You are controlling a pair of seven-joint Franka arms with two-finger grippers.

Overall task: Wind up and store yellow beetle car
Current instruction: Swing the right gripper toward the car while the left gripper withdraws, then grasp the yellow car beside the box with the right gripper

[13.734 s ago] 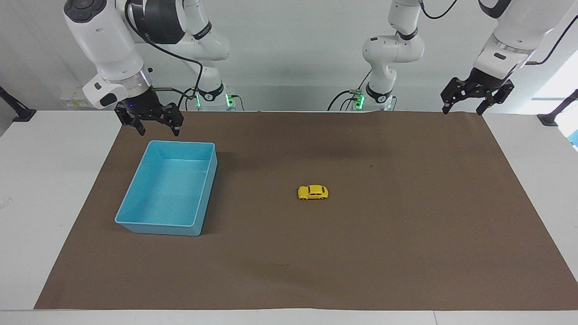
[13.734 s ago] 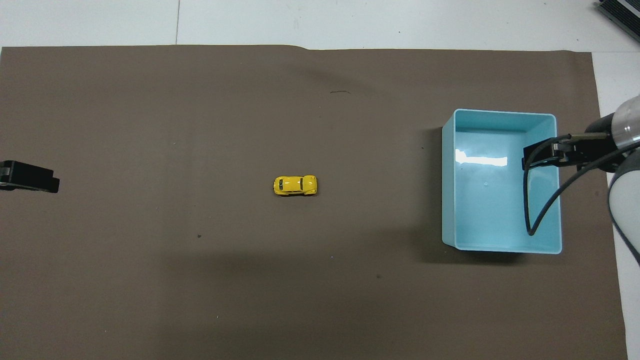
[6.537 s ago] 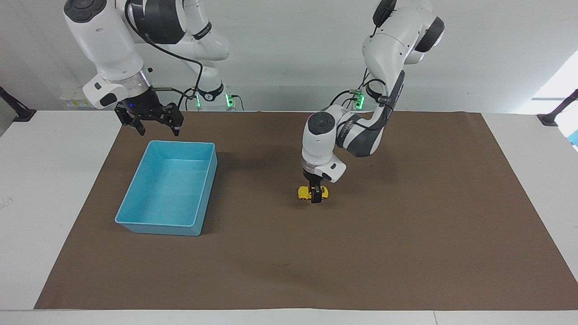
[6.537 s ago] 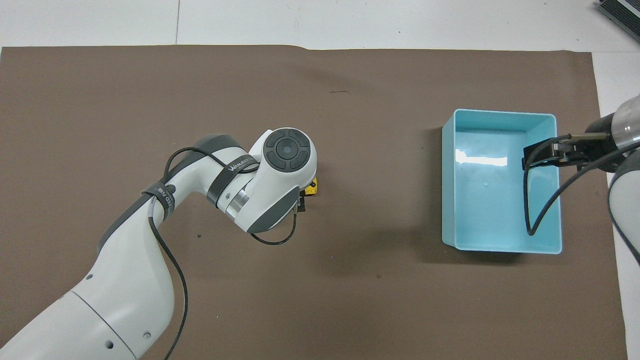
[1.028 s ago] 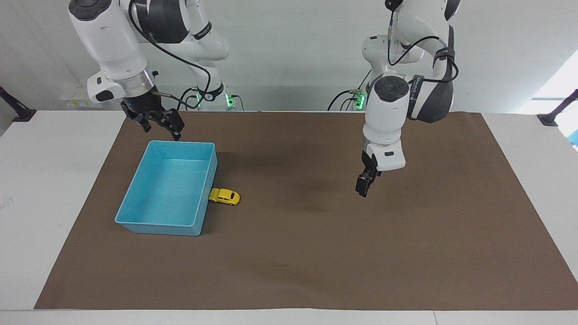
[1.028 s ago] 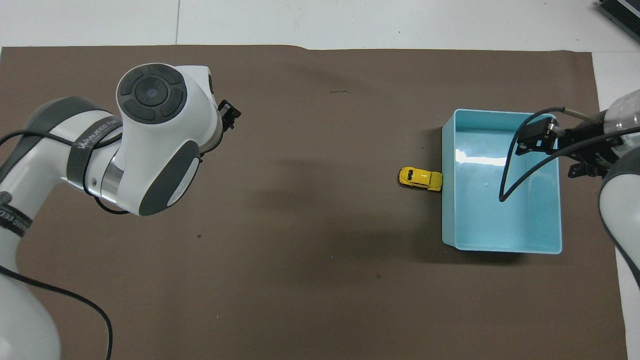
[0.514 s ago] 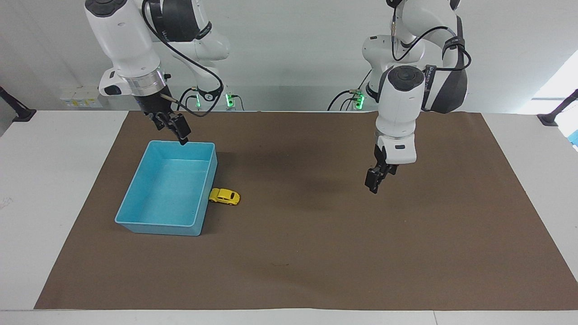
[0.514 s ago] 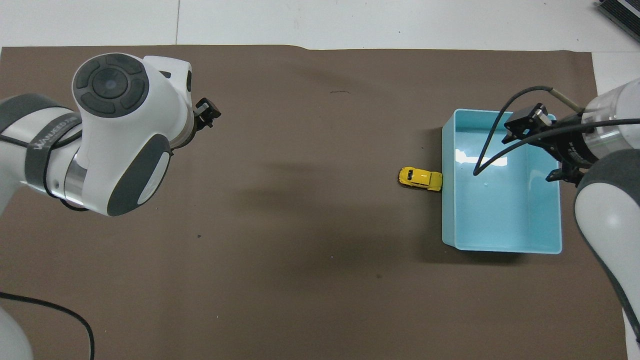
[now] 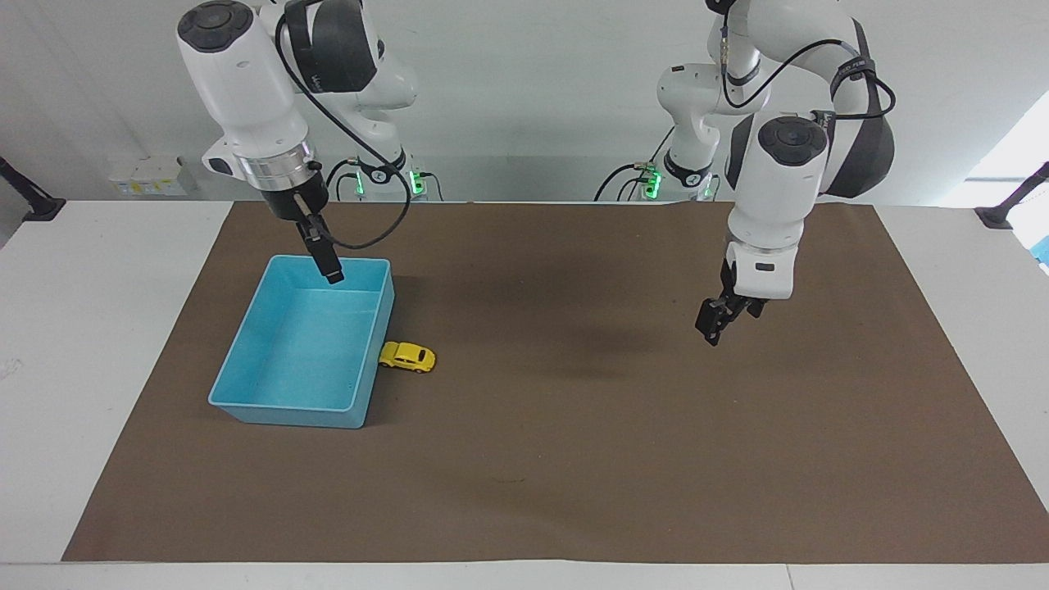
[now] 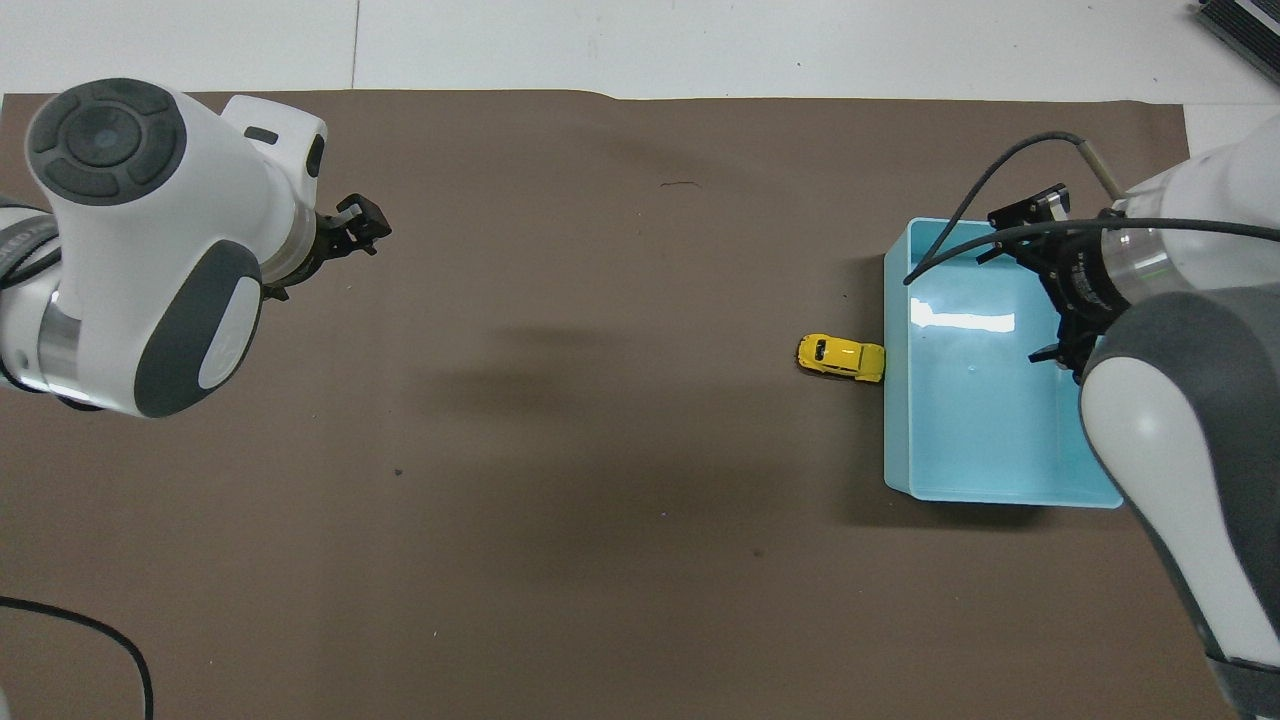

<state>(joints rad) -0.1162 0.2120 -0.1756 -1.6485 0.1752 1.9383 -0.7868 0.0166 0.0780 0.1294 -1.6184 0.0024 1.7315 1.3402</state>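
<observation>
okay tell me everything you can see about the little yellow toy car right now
The tiny bright-yellow toy car has a rounded beetle-shaped body, dark windows and small black wheels, with a glossy look. It stands upright on its wheels on the brown table mat, one end against the outer side wall of the light-blue rectangular plastic bin, not inside it. Neither gripper is near it or holds it.

both arms hang up in the air, left gripper (image 9: 711, 326) and right gripper (image 9: 328, 269) pointing down.
</observation>
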